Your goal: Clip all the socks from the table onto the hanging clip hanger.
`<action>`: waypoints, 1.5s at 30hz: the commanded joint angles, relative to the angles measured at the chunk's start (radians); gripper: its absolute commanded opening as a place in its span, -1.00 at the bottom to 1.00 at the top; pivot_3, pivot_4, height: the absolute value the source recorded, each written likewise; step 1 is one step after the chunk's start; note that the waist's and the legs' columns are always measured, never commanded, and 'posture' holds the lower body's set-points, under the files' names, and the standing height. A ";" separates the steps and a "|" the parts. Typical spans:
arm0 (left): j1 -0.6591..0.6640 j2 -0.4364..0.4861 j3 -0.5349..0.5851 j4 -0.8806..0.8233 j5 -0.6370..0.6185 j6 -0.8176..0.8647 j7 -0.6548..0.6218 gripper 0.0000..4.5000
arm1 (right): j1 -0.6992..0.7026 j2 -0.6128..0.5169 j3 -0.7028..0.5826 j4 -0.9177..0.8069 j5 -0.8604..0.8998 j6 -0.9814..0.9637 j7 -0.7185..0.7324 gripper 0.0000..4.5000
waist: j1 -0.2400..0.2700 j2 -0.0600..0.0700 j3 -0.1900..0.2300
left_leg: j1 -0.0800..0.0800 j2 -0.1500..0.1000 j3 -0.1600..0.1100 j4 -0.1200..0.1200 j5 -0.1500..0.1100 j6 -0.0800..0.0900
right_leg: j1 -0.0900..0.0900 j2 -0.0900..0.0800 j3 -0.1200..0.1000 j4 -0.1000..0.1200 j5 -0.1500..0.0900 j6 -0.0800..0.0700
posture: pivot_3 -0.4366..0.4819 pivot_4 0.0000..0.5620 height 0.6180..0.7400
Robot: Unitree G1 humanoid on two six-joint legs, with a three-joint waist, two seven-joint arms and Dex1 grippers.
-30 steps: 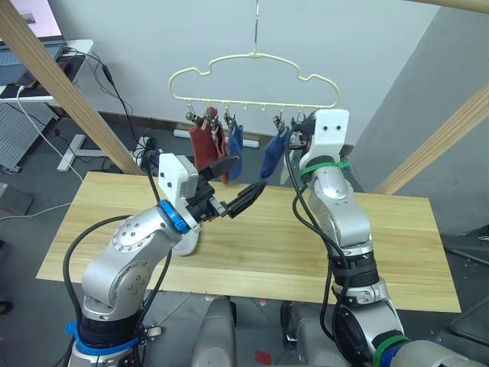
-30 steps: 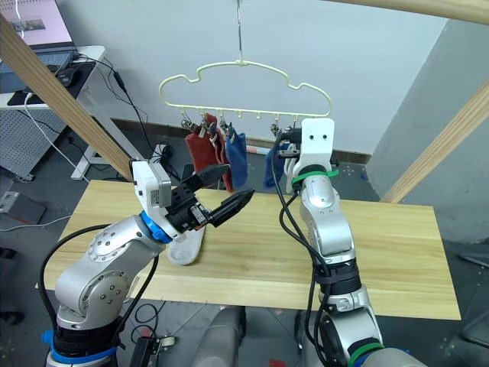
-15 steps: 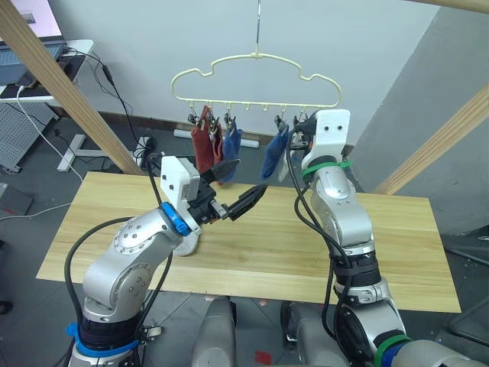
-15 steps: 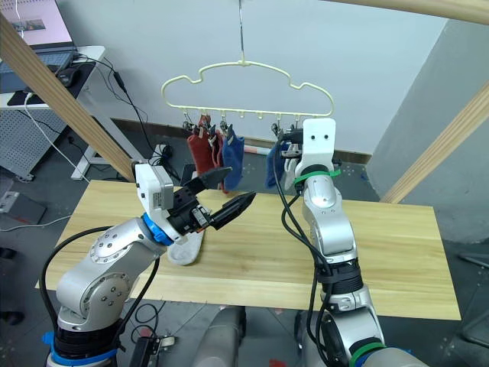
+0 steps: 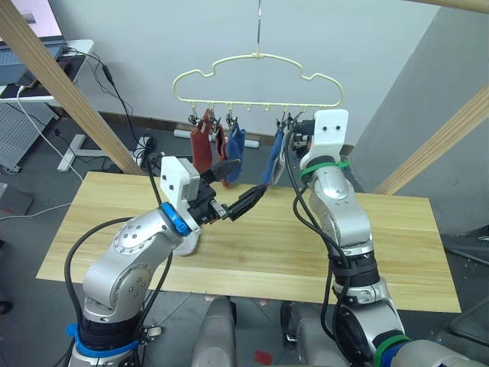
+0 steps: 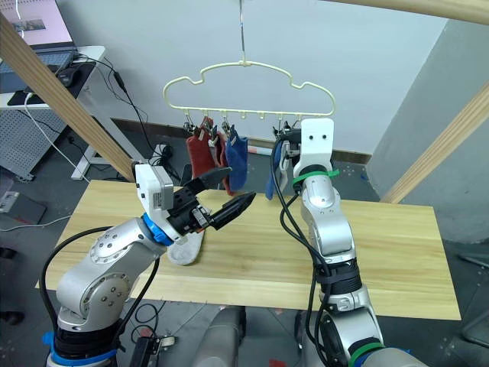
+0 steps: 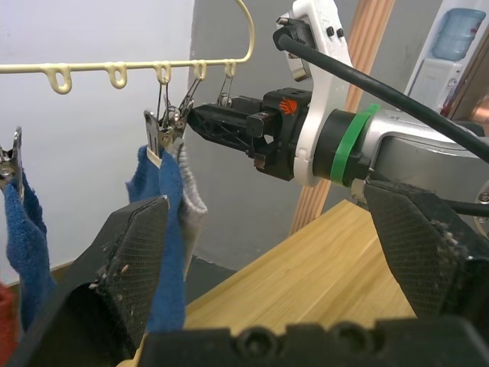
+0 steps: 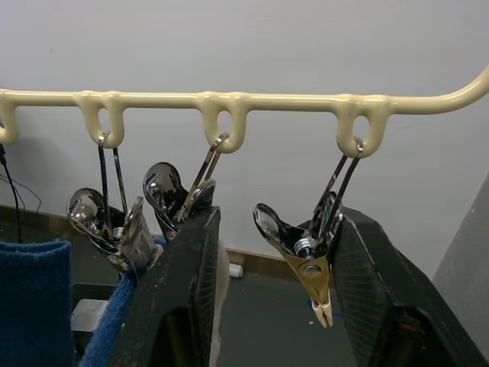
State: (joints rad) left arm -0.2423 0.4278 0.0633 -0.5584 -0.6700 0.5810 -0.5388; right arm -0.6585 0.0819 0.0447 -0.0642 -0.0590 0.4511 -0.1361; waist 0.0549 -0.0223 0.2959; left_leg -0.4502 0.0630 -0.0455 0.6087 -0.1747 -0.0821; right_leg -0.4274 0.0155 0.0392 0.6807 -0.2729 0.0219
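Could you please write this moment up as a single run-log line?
left gripper: open, empty, over table | right gripper: open at clip hanger | grey sock: on table | blue sock: clipped

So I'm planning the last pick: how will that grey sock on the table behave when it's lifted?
The grey sock lies flat and limp on the table, so it would probably droop from a pinch. The socks on the hanger hang slack from small clips, so it is probably light too, and unlikely to roll.
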 commanded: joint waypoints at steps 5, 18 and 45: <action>0.005 0.002 -0.001 -0.062 -0.018 -0.011 -0.002 1.00 | -0.033 0.004 0.000 -0.024 -0.007 -0.034 -0.006 -0.05 | 0.000 0.000 0.000 | 0.000 0.000 0.000 0.000 0.000 0.000 | 0.000 0.000 0.000 0.000 0.000 0.000 | 0.51 0.02 1.00; 0.015 -0.005 -0.012 -0.087 -0.037 0.008 0.010 1.00 | -0.030 0.011 -0.009 -0.008 0.003 -0.043 -0.003 -0.32 | 0.001 0.000 0.000 | 0.000 0.000 0.000 0.000 0.000 0.000 | 0.000 0.000 0.000 0.000 0.000 0.000 | 0.51 0.03 1.00; 0.102 0.038 0.042 0.113 0.093 0.017 0.123 1.00 | -0.009 -0.238 -0.194 -0.222 0.338 0.482 0.319 -0.99 | 0.003 0.001 0.000 | 0.002 0.000 -0.001 0.000 0.000 0.000 | 0.002 0.000 -0.001 0.000 -0.001 0.002 | 0.43 0.08 1.00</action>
State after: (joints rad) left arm -0.1361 0.4579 0.0961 -0.4314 -0.6005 0.6233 -0.4213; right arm -0.6596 -0.1472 -0.1165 -0.2587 0.2328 0.8684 0.1647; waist 0.0583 -0.0216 0.2963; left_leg -0.4483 0.0630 -0.0463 0.6091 -0.1747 -0.0818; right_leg -0.4252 0.0154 0.0388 0.6807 -0.2741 0.0240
